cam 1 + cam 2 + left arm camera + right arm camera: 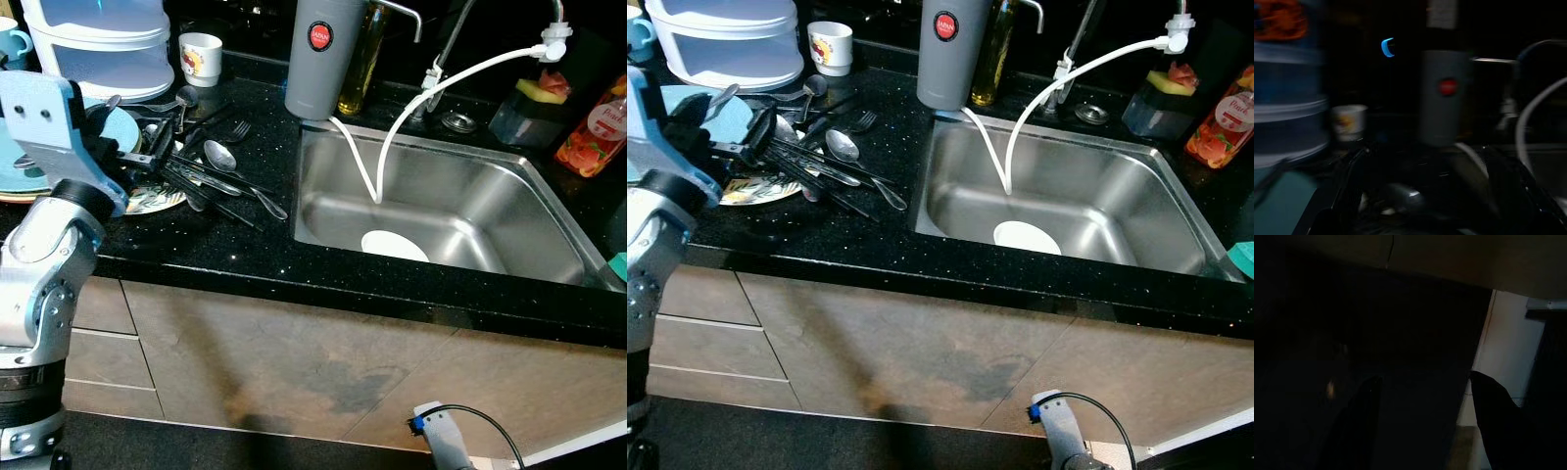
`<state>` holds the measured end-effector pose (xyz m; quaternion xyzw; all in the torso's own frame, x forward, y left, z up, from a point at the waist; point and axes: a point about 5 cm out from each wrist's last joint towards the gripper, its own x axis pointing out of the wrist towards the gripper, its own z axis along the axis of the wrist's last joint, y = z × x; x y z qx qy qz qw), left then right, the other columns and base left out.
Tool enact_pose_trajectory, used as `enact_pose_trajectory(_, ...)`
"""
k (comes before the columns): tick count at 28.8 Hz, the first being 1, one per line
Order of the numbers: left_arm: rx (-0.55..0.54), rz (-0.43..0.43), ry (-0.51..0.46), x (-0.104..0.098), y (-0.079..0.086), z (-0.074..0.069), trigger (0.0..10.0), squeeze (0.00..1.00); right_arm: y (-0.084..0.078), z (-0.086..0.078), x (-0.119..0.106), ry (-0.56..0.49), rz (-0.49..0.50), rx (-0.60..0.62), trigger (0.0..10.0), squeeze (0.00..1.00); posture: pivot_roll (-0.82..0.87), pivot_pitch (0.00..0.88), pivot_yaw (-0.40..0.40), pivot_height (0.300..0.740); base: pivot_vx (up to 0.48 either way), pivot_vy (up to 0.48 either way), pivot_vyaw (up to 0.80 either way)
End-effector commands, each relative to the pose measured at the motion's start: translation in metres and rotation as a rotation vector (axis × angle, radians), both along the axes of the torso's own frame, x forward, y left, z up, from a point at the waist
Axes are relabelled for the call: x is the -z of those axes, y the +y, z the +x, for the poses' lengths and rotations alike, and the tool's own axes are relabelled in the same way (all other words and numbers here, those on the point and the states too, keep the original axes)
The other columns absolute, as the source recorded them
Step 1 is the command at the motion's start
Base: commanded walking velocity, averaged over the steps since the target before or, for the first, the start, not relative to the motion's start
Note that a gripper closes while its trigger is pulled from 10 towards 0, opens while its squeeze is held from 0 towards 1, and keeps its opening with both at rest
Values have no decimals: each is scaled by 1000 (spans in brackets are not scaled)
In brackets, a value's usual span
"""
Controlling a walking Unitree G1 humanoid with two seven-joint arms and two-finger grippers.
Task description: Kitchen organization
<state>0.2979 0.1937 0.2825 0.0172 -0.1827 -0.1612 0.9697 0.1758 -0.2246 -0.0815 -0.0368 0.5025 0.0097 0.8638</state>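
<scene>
A pile of spoons and forks point(230, 171) lies on the black counter, left of the steel sink point(509, 181). Partly under the pile is a patterned plate point(157, 199), beside stacked teal plates point(116, 129). My left gripper point(174, 157) reaches low over the pile from the left. In the blurred left wrist view its fingers point(1339, 196) stand apart, open, with a spoon bowl point(1403, 196) between them on the counter. A white plate point(395, 245) lies in the sink. My right gripper point(1425, 421) is moving, open, beside the cabinet, near the floor.
A grey canister point(321, 59), an oil bottle point(361, 49) and a white mug point(200, 57) stand at the back. White stacked containers point(98, 39) are at the back left. A white hose point(392, 137) drops into the sink. An orange bottle point(593, 127) stands far right.
</scene>
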Motion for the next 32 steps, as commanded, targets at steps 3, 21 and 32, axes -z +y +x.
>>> enact_pose_trajectory(3,158,20,15,5,-31,-6,10000,0,-62,38,-46,-232,109,120,10000,0,159,13,-134,740,0,0,0)
enact_pose_trajectory(21,207,29,52,15,-45,-5,10000,0,-69,61,-134,-331,931,-587,10000,0,142,0,-128,740,0,0,0)
enact_pose_trajectory(32,180,25,76,23,-44,-3,10000,0,-37,107,-188,-718,1063,-670,10000,0,144,8,-120,740,0,0,0)
